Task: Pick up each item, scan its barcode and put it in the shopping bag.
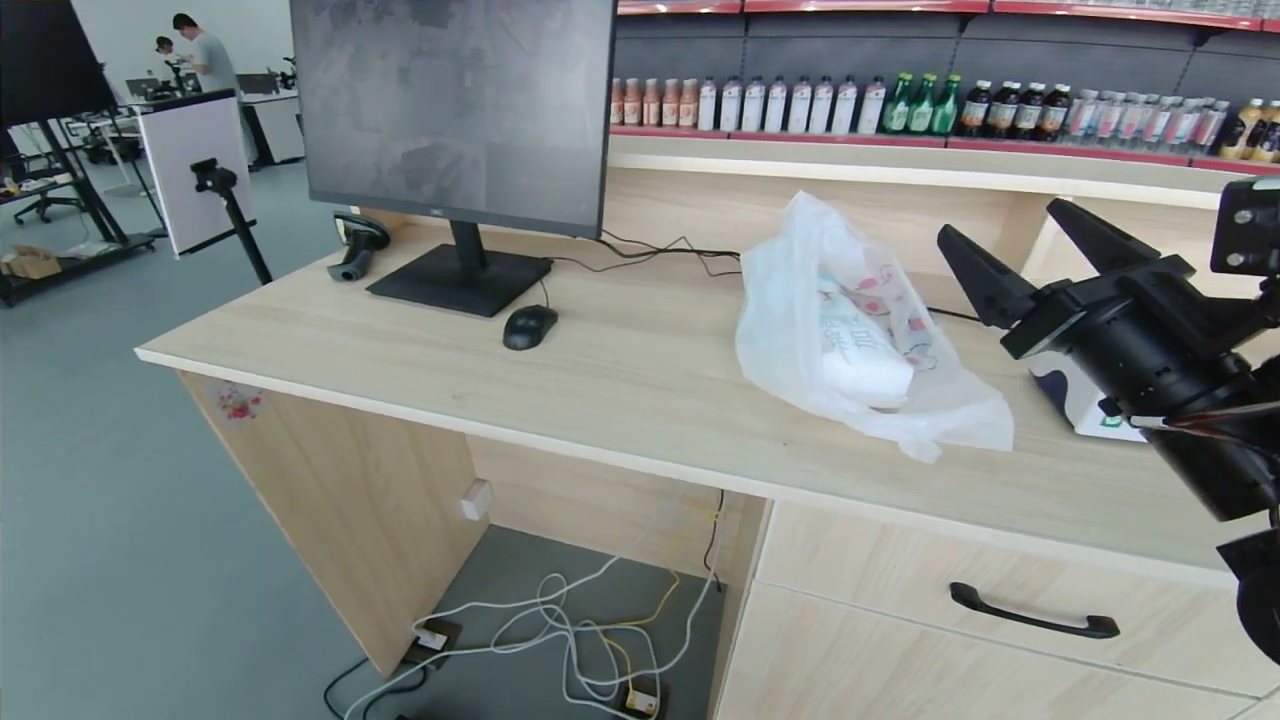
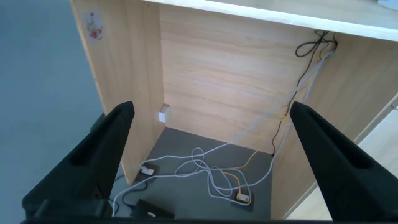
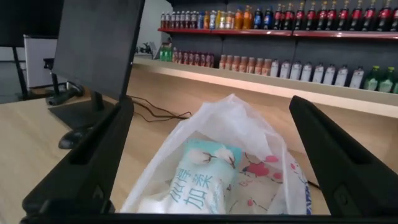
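- Checkout counter [image 1: 640, 380] in light wood fills the middle of the head view, with a shelf of bottled drinks [image 1: 900, 105] along the top right behind it.
- Translucent white plastic shopping bag [image 1: 860, 330] lies slumped right of centre on the counter. A white soft pack with printed lettering [image 1: 860, 355] is already inside it.
- White box with a dark blue panel [image 1: 1075, 410] sits on the counter just beside the bag at the right edge, half hidden by your arm. My read: it's not an item to pick.
- Right gripper [image 1: 1000, 220] hangs above that box, jaws spread wide, nothing in them. In its wrist view the bag [image 3: 230, 155] sits straight ahead between the fingers.
- Left gripper [image 2: 211, 107] is also spread wide and empty, down low facing the knee space under the counter, looking at loose white and yellow cables [image 2: 211, 168].
- For the grab, close on the bag's film clear of the box.
- Black handheld barcode scanner [image 1: 355, 245] is in its stand at the upper left, well apart from the box.
- Between them stand a large dark flat monitor [image 1: 455, 110] on a black base and a black mouse [image 1: 529, 326], with thin black cables trailing behind the bag. Carry high over these.
- Bag mouth looks collapsed, so drop-in may need the opening held.
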{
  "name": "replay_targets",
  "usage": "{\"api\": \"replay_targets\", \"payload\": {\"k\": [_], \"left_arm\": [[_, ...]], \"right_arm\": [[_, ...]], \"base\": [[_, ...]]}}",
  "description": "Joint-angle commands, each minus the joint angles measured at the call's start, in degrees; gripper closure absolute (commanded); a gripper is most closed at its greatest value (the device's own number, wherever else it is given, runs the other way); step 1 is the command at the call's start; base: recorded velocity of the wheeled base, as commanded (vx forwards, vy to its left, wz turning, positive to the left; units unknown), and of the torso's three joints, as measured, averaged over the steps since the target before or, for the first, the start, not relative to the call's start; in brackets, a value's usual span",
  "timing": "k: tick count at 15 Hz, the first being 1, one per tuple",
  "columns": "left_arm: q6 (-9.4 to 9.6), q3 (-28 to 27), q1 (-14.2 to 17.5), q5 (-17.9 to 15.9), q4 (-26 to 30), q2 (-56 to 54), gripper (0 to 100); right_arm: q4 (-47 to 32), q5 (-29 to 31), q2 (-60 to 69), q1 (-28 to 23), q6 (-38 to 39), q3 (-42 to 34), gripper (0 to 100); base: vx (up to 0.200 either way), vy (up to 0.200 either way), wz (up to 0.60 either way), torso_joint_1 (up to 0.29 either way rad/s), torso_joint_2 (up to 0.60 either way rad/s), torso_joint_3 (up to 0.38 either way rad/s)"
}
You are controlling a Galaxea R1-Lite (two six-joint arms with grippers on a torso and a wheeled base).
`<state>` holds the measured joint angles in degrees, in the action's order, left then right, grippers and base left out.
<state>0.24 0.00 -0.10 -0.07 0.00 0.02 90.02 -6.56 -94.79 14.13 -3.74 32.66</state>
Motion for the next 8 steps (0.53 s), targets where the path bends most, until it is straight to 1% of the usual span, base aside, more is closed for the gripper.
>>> {"api": "replay_targets", "payload": {"k": [1,3,6,7,8], "left_arm": [[0.02,0.00,0.01,-0.01,0.00,-0.02,0],[0.02,0.00,0.01,-0.01,0.09,-0.02,0],[0.02,0.00,0.01,-0.01,0.09,-0.02,0],[-0.16,0.00,0.01,-0.01,0.09,-0.02,0],[-0.07,0.00,0.01,-0.01,0.09,-0.02,0]], "right_arm": [[-0.02,-0.03,-0.48,0.20,-0.04,0.48,0],[-0.02,-0.03,-0.57,0.20,-0.12,0.74,0],[-0.02,0.49,-0.04,-0.07,-1.18,1.97,0],[-0.02,2.34,0.40,-0.51,-1.44,1.18,0],[-0.02,2.96,1.10,-0.51,-1.62,-0.93,0]], "base": [[0.000,0.000,-0.60,0.017,0.00,0.007],[0.000,0.000,-0.60,0.010,0.00,0.000],[0.000,0.000,0.00,0.000,0.00,0.000],[0.000,-0.200,0.00,0.002,0.00,-0.002],[0.000,-0.200,0.00,-0.007,0.00,0.002]]}}
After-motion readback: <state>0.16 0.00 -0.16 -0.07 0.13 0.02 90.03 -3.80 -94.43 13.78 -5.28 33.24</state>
